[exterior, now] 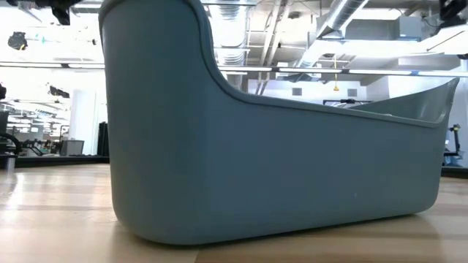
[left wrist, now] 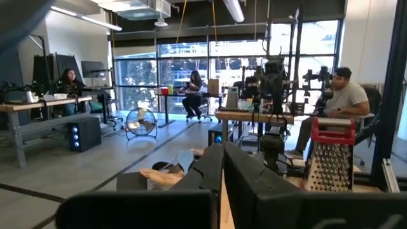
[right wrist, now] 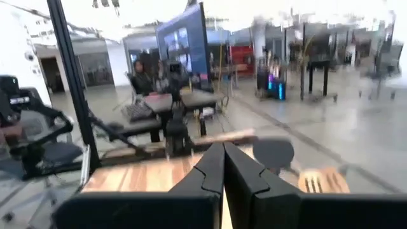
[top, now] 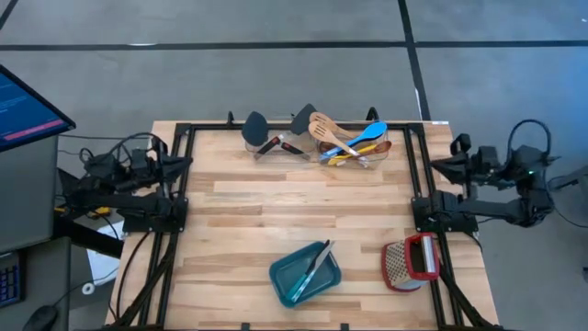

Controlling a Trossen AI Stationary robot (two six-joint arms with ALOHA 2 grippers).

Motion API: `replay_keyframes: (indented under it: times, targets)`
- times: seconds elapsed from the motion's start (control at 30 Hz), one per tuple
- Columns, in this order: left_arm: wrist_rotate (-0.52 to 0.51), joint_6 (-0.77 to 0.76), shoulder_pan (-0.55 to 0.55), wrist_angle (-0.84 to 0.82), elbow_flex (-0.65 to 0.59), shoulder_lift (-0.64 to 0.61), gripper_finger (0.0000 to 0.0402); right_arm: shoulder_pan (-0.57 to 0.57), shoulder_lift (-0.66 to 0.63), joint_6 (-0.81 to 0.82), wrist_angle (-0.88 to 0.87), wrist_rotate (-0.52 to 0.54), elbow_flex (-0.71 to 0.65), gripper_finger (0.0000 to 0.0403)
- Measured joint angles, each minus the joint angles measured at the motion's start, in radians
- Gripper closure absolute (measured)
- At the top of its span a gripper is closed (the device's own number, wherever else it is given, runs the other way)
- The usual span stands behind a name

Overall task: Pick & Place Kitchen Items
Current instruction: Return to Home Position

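The kitchen items [top: 335,140] lie bunched at the table's far middle, partly in a clear holder [top: 285,147]: two black spatulas [top: 255,124], a pale slotted wooden spatula [top: 322,124], a blue spoon [top: 367,135] and a yellow one [top: 342,158]. One slim dark utensil [top: 314,265] lies in a teal bin [top: 292,285] near the front edge. My left gripper [left wrist: 222,184] is shut and drawn back at the table's left edge [top: 182,165], holding nothing. My right gripper [right wrist: 224,181] is shut and drawn back at the right edge [top: 439,167], also holding nothing.
A grater with a red handle [top: 411,262] lies near the front right, beside the teal bin, whose wall [exterior: 278,153] fills the low view. Bare wood lies across the table's middle [top: 303,202]. A monitor [top: 28,106] stands off the table's left. People sit at desks in the room beyond.
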Motion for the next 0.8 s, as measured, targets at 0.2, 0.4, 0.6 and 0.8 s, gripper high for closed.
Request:
replay_keyframes:
  times: [0.2, 0.4, 0.6, 0.8]
  targets:
    - [-0.001, -0.014, 0.000, 0.023, -0.069, 0.000, 0.0400, 0.002, 0.000, -0.020, 0.159, -0.009, -0.155, 0.0403]
    - [0.011, -0.024, 0.000, 0.138, -0.201, -0.001, 0.0400, 0.002, -0.001, 0.007, 0.358, -0.037, -0.347, 0.0403]
    - [0.053, -0.024, 0.000, 0.269, -0.335, -0.001, 0.0400, 0.002, -0.002, 0.045, 0.485, -0.085, -0.488, 0.0403]
    - [0.054, -0.031, 0.000, 0.409, -0.448, -0.001, 0.0400, 0.002, -0.002, 0.079, 0.580, -0.113, -0.617, 0.0403]
